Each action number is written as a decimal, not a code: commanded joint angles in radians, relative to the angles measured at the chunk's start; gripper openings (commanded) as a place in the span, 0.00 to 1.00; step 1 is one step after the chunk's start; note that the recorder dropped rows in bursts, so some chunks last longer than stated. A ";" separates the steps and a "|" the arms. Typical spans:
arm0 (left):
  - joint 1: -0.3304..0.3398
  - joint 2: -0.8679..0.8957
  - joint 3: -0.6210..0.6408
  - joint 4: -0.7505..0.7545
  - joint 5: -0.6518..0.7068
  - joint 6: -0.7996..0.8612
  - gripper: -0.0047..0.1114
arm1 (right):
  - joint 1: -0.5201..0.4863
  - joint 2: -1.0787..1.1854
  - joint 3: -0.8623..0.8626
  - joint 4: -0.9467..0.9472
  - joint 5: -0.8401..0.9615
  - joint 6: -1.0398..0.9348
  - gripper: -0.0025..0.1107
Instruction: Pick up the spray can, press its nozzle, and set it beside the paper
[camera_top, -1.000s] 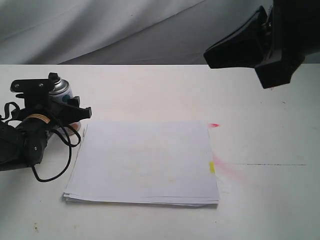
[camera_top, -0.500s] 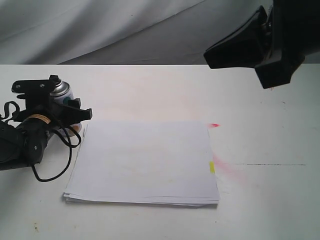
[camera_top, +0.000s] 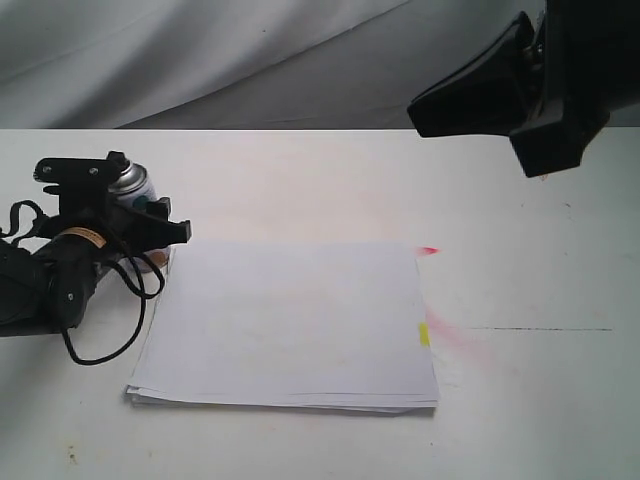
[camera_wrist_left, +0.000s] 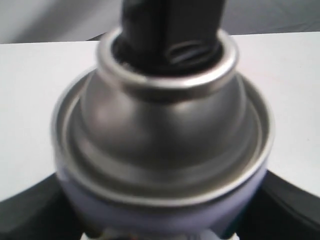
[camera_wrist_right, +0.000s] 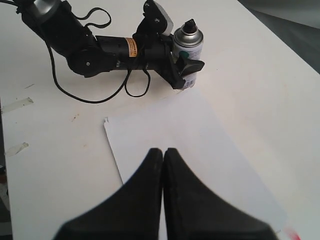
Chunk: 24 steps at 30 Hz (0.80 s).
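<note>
The spray can (camera_top: 135, 184) stands upright at the paper's far left corner, its silver dome (camera_wrist_left: 165, 130) filling the left wrist view. The black nozzle (camera_wrist_left: 170, 30) tops it, also seen as the nozzle (camera_wrist_right: 190, 24) from the right wrist. My left gripper (camera_top: 125, 205) is open around the can's body, a black finger on each side, the same grip showing as left gripper (camera_wrist_right: 176, 47). The paper (camera_top: 290, 320) lies flat mid-table with a yellow mark (camera_top: 424, 335) on its right edge. My right gripper (camera_top: 425, 112) hangs high at the upper right, shut and empty, its fingertips (camera_wrist_right: 163, 152) above the paper (camera_wrist_right: 195, 135).
A black cable (camera_top: 105, 345) loops from the left arm onto the table beside the paper. Red spray stains (camera_top: 428, 250) mark the table right of the paper. Grey cloth (camera_top: 250, 60) hangs behind the table. Tape scraps (camera_wrist_right: 17, 103) lie on the table.
The left gripper and the can have shifted slightly right, closer to the paper's corner. The right arm has not moved.
</note>
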<state>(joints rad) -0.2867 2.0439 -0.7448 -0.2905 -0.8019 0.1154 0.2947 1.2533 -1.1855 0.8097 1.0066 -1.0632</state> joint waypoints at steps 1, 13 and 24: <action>-0.001 -0.021 -0.004 0.006 0.000 -0.010 0.63 | -0.006 -0.005 0.002 0.002 0.000 0.000 0.02; -0.001 -0.205 -0.004 -0.046 0.120 -0.002 0.63 | -0.006 -0.005 0.002 0.008 0.000 0.000 0.02; -0.001 -0.637 -0.004 -0.053 0.463 0.048 0.63 | -0.006 -0.112 0.002 0.015 -0.008 0.018 0.02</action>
<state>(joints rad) -0.2867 1.5249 -0.7448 -0.3335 -0.4283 0.1531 0.2947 1.1801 -1.1855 0.8099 1.0045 -1.0625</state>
